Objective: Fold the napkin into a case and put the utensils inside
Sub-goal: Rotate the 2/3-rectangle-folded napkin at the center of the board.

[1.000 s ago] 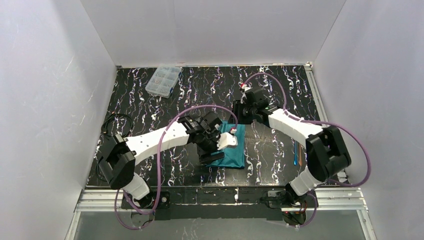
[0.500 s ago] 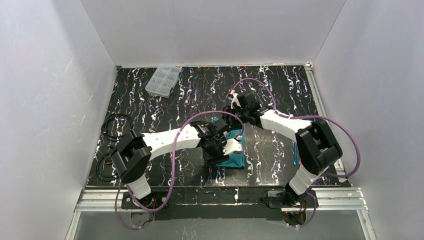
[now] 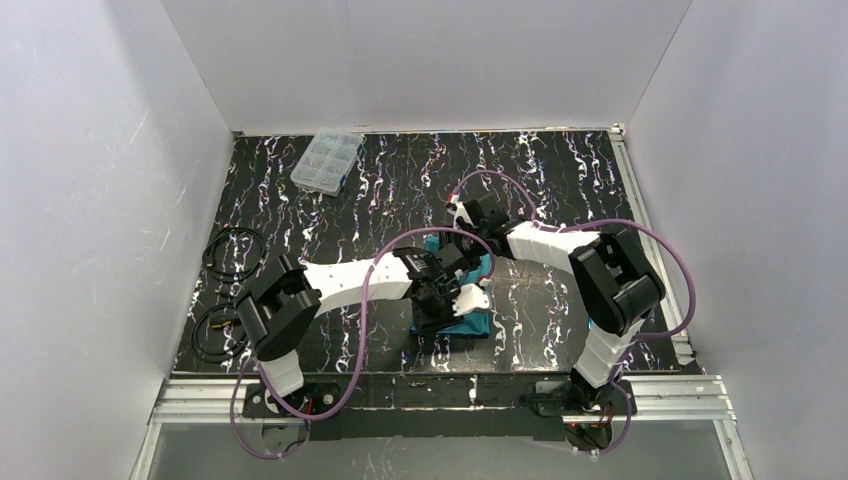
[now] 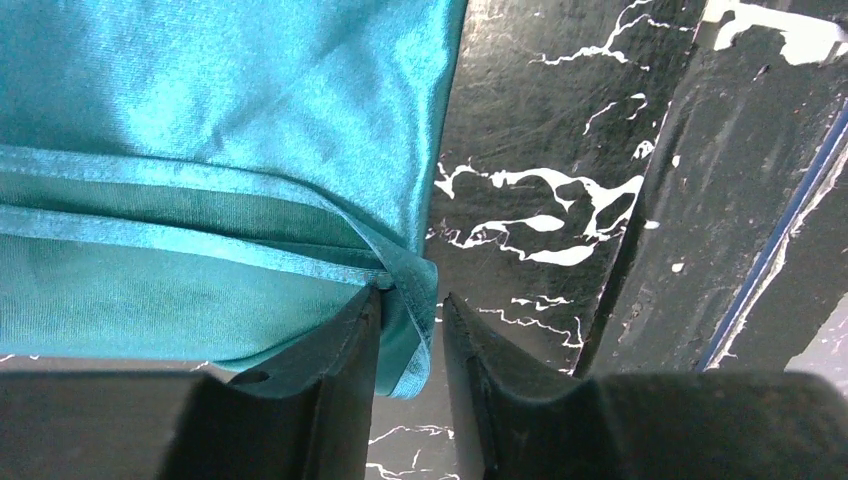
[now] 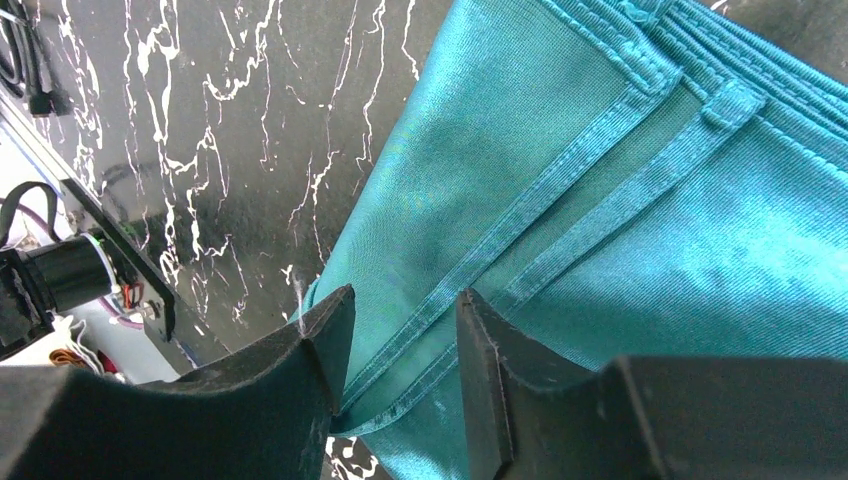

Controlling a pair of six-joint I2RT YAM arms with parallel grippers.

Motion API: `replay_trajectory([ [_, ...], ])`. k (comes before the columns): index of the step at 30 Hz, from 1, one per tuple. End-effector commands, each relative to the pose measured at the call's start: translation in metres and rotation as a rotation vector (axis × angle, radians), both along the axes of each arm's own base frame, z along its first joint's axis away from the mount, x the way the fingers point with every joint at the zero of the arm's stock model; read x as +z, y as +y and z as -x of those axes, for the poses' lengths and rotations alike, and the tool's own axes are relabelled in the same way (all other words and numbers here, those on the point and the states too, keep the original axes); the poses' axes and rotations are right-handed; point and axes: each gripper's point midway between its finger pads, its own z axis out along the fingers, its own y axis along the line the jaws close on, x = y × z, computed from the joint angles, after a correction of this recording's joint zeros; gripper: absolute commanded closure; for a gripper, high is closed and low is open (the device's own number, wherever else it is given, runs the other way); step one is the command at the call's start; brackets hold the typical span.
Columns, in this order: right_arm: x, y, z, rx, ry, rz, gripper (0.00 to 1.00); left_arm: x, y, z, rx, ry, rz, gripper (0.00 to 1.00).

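We see the teal napkin (image 3: 472, 322) folded small at the middle of the black marbled counter (image 3: 560, 170), with both arms meeting over it. In the left wrist view, the left gripper (image 4: 405, 345) stands narrow at bottom centre. Its fingers straddle the napkin's hemmed corner, and a sliver of counter shows beside the cloth. In the right wrist view, the right gripper (image 5: 398, 350) is moderately parted, with the napkin's stitched hem running into the gap. A clear compartment box (image 3: 327, 160) sits at upper left.
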Motion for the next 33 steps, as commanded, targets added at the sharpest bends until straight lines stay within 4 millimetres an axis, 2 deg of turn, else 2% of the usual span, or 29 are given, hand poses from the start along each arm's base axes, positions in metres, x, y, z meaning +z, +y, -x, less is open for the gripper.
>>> replay_trajectory([
  [1,0.006,0.006,-0.012,0.013,-0.062,-0.018,0.51,-0.005,-0.007,0.005,-0.027,0.008,0.007,0.76],
  [4,-0.004,0.0,-0.013,0.004,-0.064,0.023,0.54,-0.016,-0.006,-0.002,-0.062,-0.052,-0.022,0.84],
  [8,-0.012,-0.011,-0.016,-0.026,-0.079,0.08,0.59,-0.036,0.013,-0.019,-0.139,-0.167,-0.127,0.99],
  [9,-0.014,-0.014,-0.017,-0.037,-0.084,0.09,0.6,-0.04,0.019,-0.023,-0.172,-0.192,-0.156,1.0],
  [14,-0.013,-0.027,-0.022,-0.094,-0.113,0.118,0.62,-0.046,0.047,-0.035,-0.284,-0.277,-0.262,1.0],
  [19,-0.012,-0.044,-0.032,-0.198,-0.131,0.14,0.62,-0.04,0.06,-0.041,-0.369,-0.334,-0.297,1.0],
  [24,-0.006,-0.061,-0.034,-0.317,-0.148,0.144,0.62,-0.032,0.08,-0.063,-0.522,-0.487,-0.359,1.0],
  [26,-0.004,-0.065,-0.03,-0.356,-0.152,0.128,0.62,-0.029,0.09,-0.069,-0.563,-0.509,-0.378,0.95],
  [27,-0.005,-0.067,-0.028,-0.378,-0.148,0.124,0.62,-0.026,0.092,-0.072,-0.59,-0.52,-0.381,0.89],
  [28,-0.005,-0.07,-0.025,-0.399,-0.146,0.12,0.61,-0.024,0.094,-0.075,-0.604,-0.534,-0.38,0.87],
  [33,-0.006,-0.078,-0.012,-0.476,-0.129,0.074,0.6,-0.019,0.086,-0.086,-0.699,-0.641,-0.321,0.86],
])
